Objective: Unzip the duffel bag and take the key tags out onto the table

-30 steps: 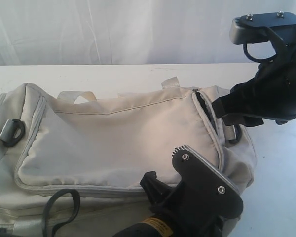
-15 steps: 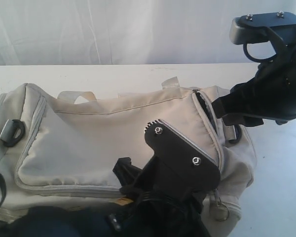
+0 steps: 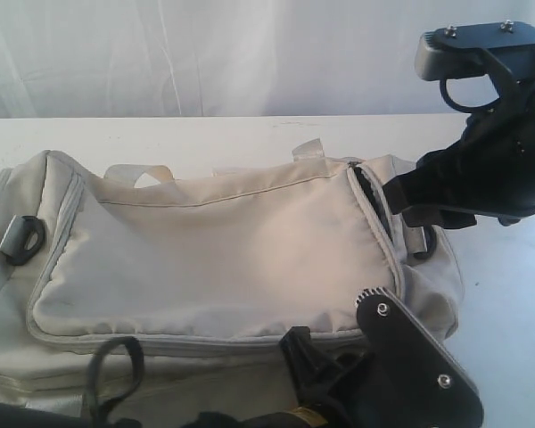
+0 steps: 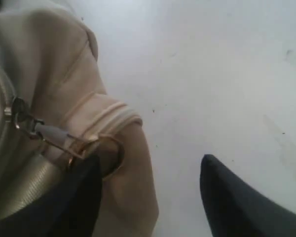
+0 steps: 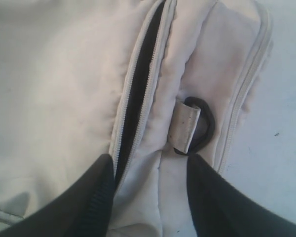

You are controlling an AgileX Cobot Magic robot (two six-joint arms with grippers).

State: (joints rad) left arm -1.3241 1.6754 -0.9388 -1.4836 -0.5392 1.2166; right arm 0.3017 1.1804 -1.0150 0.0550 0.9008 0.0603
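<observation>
The beige duffel bag [image 3: 214,250] lies on its side on the white table [image 3: 160,134]. At its right end a zipper gap [image 5: 138,94] stands partly open and shows dark lining. My right gripper [image 5: 148,197] is open just over that end, with fabric between its fingers [image 5: 89,202] and the black strap ring [image 5: 197,126] beside them. My left gripper [image 4: 148,197] is open at the bag's near corner, one finger [image 4: 76,197] next to a metal zipper pull ring [image 4: 106,148]. The key tags are out of view.
My left arm [image 3: 410,374] fills the lower right foreground and covers the bag's front edge. The right arm [image 3: 490,152] hangs over the bag's right end. A black strap ring [image 3: 20,239] sits on the bag's left end. A white curtain stands behind.
My left arm has dropped down and to the right after rising over the bag's front half a second ago. The right arm and the bag have not moved.
</observation>
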